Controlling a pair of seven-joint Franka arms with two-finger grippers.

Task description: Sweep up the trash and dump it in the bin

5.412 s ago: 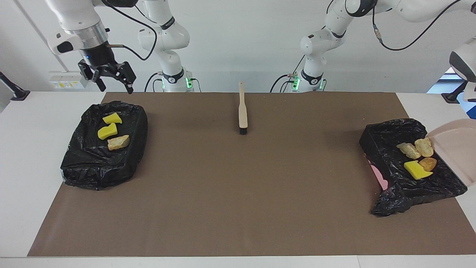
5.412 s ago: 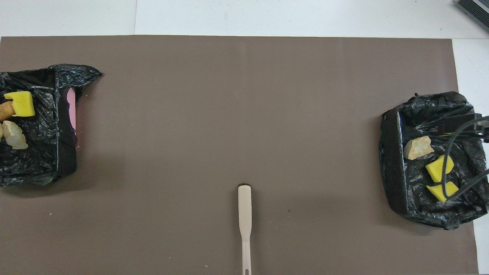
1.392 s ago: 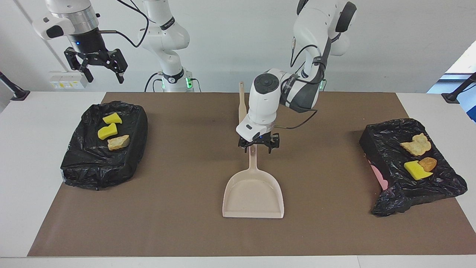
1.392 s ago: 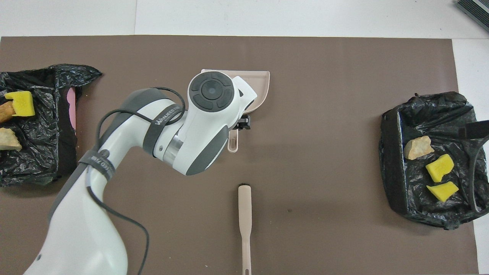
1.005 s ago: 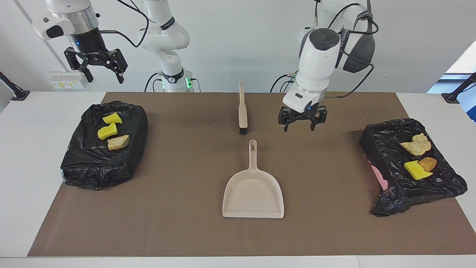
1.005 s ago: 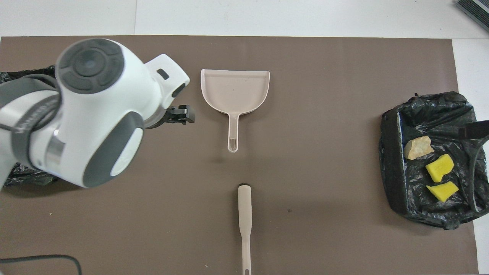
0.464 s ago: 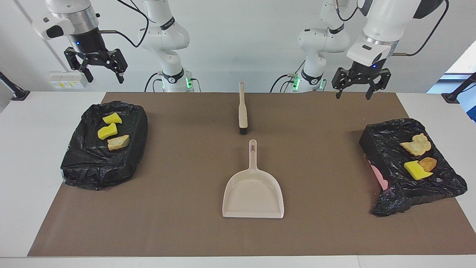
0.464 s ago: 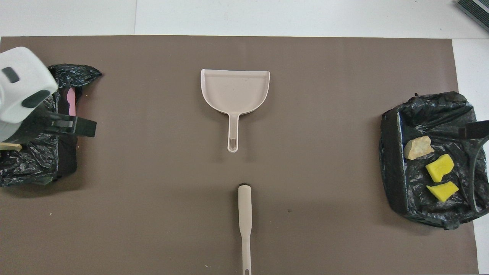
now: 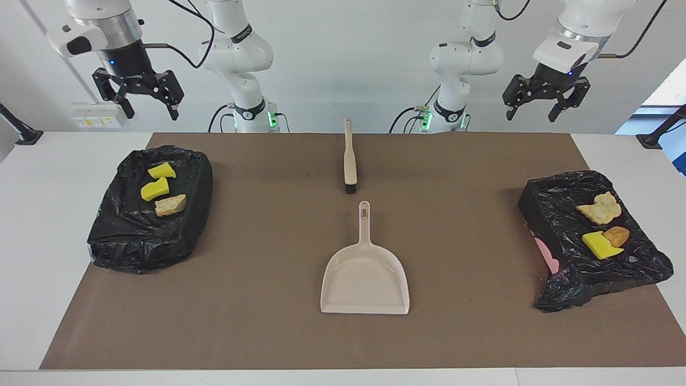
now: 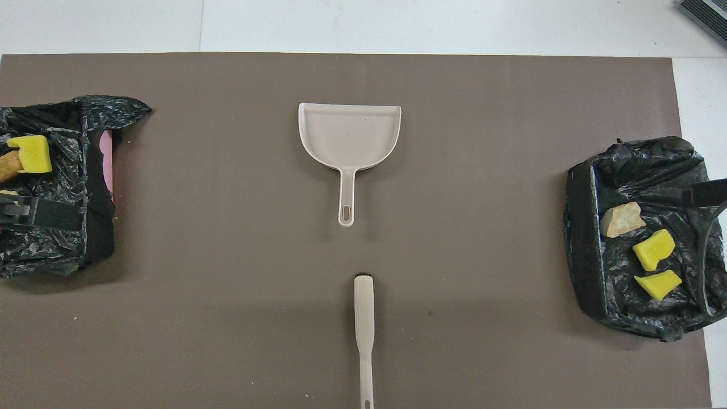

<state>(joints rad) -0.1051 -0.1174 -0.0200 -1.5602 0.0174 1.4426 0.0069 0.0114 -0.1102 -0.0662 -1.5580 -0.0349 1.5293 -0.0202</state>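
The trash lies in two black-bagged bins. The bin [image 9: 134,246] at the right arm's end holds two yellow chunks [image 9: 155,188] and a tan chunk [image 9: 171,205]; these show in the overhead view too [image 10: 653,249]. The bin [image 9: 541,206] at the left arm's end holds a tan chunk [image 9: 599,208], an orange chunk [image 9: 616,236] and a yellow chunk [image 9: 599,245]. My right gripper [image 9: 144,107] is open and empty, high over its bin. My left gripper [image 9: 541,107] is open and empty, high over the mat's edge by its bin.
A beige dustpan [image 9: 365,279] lies empty in the middle of the brown mat [image 9: 257,300], handle toward the robots. A beige brush [image 9: 349,158] lies nearer to the robots, in line with it. Both also show in the overhead view, dustpan [image 10: 349,133] and brush [image 10: 364,329].
My left gripper let go of the dustpan on the mat, then rose and swung away toward the left arm's end. The right arm has risen slightly.
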